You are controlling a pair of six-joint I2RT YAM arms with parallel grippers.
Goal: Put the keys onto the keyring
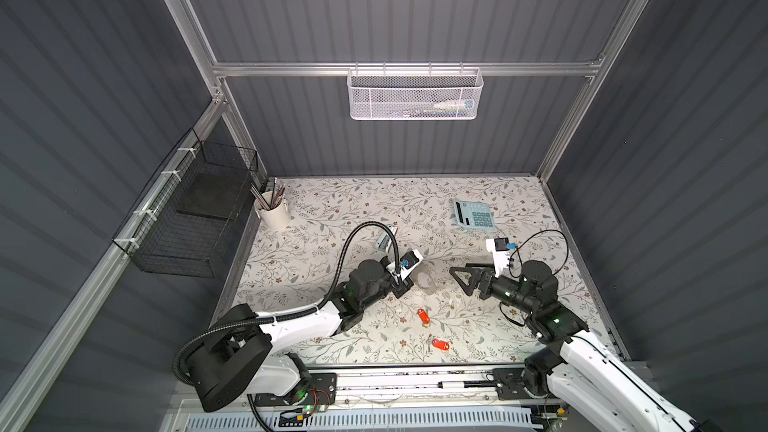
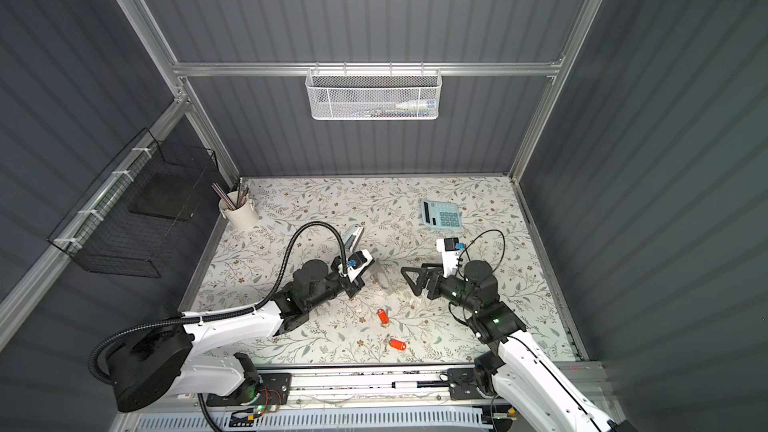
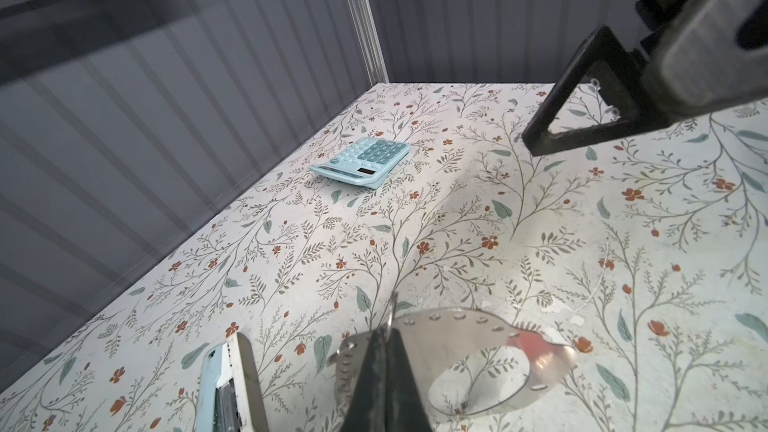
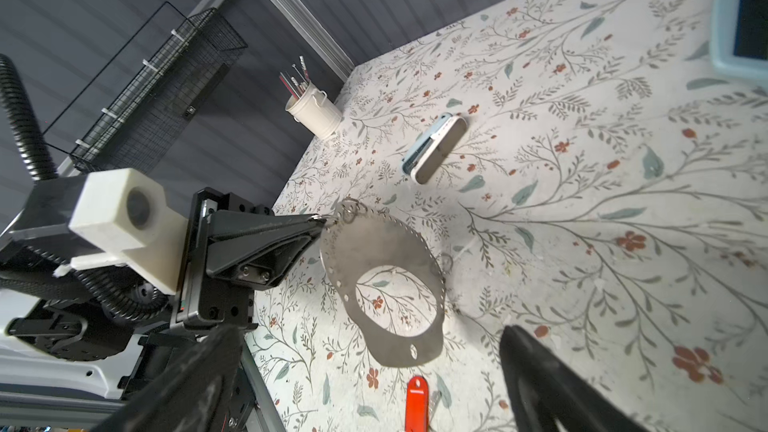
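1. Left end effector (image 4: 322,222): fingers together, clamped on the scalloped rim of the keyring (image 4: 370,243). The keyring projects from the fingertips toward the right arm. It is tilted and raised off the counter (image 1: 332,209), which shows through its oval opening. Small wire rings hang in the rim holes beside the grip point.

2. Stapler (image 1: 384,240): lies on the counter beyond the left end effector, on its far side from the robot base. It is apart from the keyring.

3. Keys: both lie flat on the counter, and neither is attached to the keyring. One key (image 1: 422,316) lies on the base side of the gap between the two end effectors, near the free end of the keyring. The other key (image 1: 440,344) lies closer to the base, apart from the first.

4. Right end effector (image 1: 459,282): fingers wide apart with nothing between them. It faces the free end of the keyring, close to it but not touching.

5. Calculator (image 1: 473,213): rests on the counter well beyond the right end effector.
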